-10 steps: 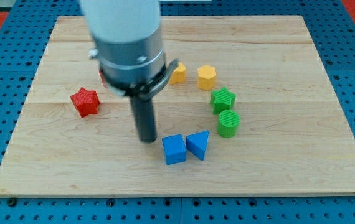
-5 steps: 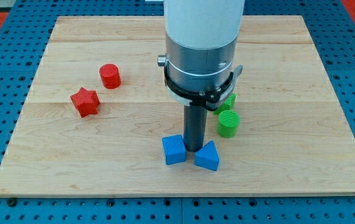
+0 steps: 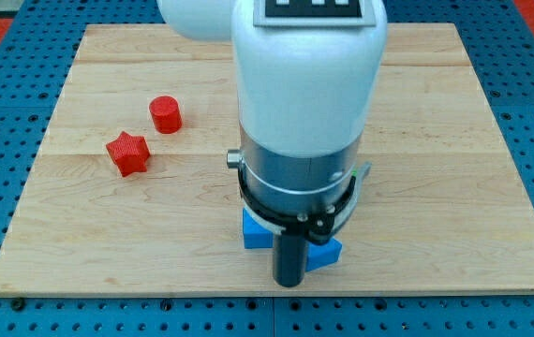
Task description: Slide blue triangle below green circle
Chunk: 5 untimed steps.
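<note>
My tip [image 3: 289, 282] rests near the board's bottom edge, just in front of the blue blocks. The blue triangle [image 3: 325, 253] shows only as a sliver to the right of the rod, touching or almost touching it. The blue cube [image 3: 254, 234] shows partly to the rod's left. The green circle is hidden behind the arm's large white and grey body, so its place relative to the triangle cannot be seen.
A red cylinder [image 3: 165, 113] and a red star [image 3: 127, 153] sit at the board's left. The wooden board [image 3: 80, 234] lies on a blue pegboard. The arm's body hides the board's middle, including the green star and the yellow blocks.
The arm swept right and then toward the view's bottom. The tip went from left of the blue cube, to between the blue blocks, to below them. The blue triangle shifted slightly down and right.
</note>
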Tool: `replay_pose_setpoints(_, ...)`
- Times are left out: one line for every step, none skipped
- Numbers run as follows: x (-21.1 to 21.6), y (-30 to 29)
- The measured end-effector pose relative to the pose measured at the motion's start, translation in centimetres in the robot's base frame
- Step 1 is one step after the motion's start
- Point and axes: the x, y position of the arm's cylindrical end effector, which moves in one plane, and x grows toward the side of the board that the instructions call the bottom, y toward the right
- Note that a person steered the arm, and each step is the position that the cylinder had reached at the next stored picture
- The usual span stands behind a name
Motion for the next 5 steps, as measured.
replay_pose_setpoints(0.7, 0.4)
replay_pose_setpoints(-0.4, 0.8)
replay_pose_setpoints(-1.3, 1.6)
replay_pose_setpoints(-1.5, 2.9)
replay_pose_setpoints(-2.2, 4.5)
